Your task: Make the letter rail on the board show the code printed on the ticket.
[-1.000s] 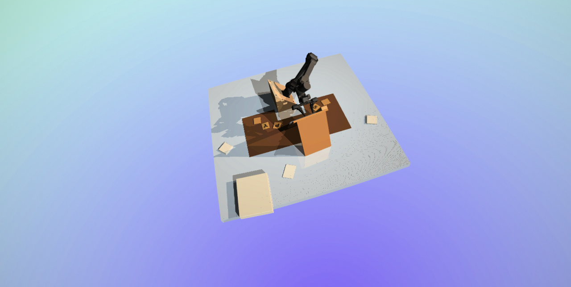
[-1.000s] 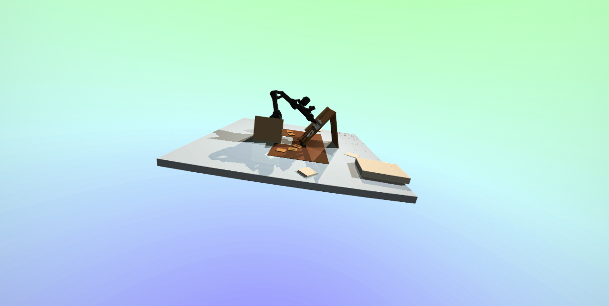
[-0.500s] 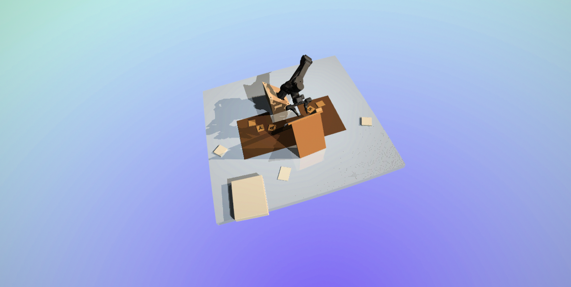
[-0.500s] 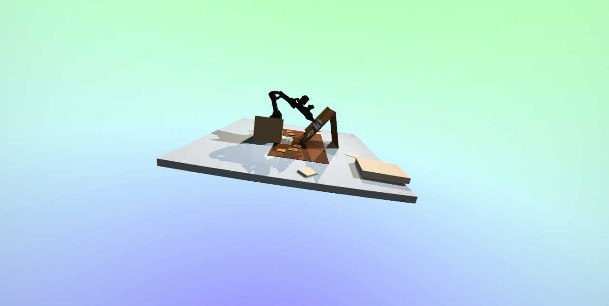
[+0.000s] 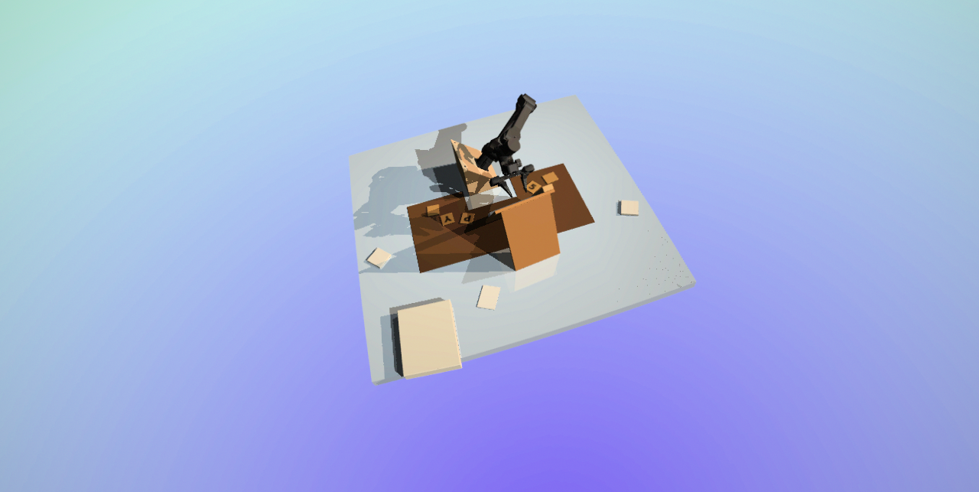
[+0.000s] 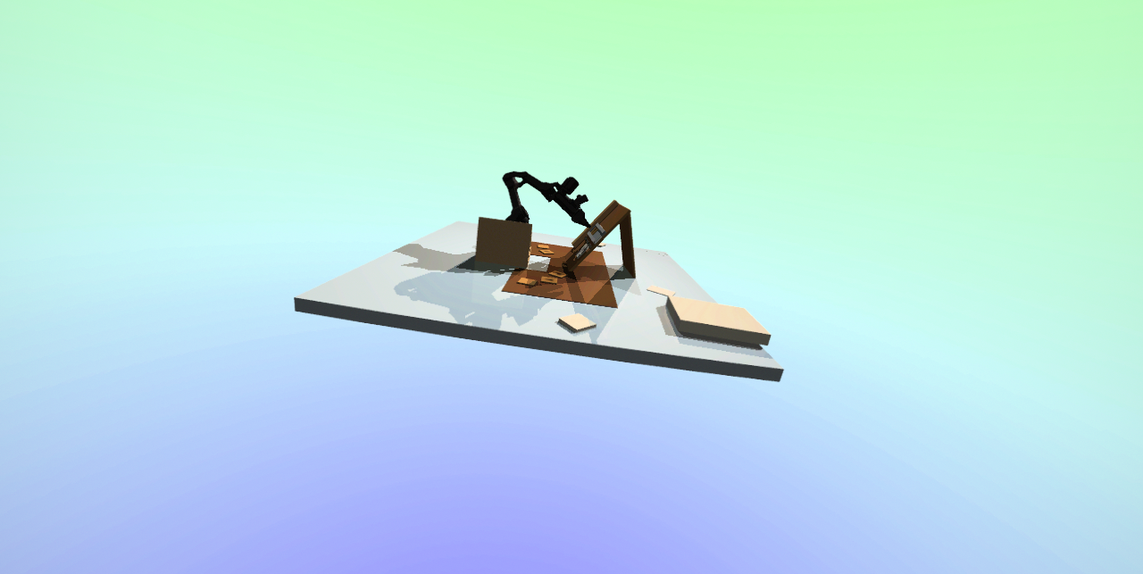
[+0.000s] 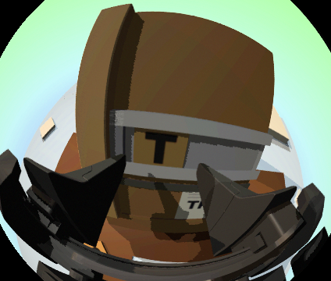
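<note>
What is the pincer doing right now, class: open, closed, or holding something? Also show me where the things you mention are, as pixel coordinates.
Pincer (image 5: 518,194) (image 6: 589,226) (image 7: 161,165): open, holding nothing; the T tile (image 7: 160,148) sits in the rail (image 7: 222,173), beyond the parted fingertips.

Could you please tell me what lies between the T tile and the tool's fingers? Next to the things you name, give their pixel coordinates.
Nothing: the wrist view shows only a bare stretch of grey rail (image 7: 228,174) between the T tile (image 7: 139,156) and the right-hand fingertip (image 7: 220,195).
</note>
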Robot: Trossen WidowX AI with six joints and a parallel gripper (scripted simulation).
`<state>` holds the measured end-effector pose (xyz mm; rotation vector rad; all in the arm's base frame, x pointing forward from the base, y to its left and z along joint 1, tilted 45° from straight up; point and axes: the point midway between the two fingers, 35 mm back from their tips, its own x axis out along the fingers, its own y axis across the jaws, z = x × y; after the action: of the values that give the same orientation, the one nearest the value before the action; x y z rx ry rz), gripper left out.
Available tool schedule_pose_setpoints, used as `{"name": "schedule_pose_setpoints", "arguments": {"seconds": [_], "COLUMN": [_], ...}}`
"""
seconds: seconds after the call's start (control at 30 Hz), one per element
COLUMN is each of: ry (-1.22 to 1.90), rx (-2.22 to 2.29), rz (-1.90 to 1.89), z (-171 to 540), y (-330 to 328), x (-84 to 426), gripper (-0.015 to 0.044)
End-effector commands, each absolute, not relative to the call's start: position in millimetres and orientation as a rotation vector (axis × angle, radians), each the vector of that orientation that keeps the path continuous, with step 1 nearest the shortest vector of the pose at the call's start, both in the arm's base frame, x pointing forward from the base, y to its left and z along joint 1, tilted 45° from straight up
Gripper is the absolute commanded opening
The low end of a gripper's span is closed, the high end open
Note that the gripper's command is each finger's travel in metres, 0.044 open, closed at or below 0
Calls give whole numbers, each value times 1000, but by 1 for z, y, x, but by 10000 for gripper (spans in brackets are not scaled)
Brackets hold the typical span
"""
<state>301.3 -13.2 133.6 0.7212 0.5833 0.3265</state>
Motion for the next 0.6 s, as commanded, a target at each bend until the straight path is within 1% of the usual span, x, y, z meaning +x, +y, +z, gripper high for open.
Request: {"name": "schedule_pose_setpoints", "arguments": {"seconds": [0.0,0.47,0.57], "ry": [580,581,585], "rx": [718,718,722], "rz": [330,330,326], "z": [136,140,138], "y": [-14,-18,-17], "x": [299,293,293], "gripper": [295,295,216]}}
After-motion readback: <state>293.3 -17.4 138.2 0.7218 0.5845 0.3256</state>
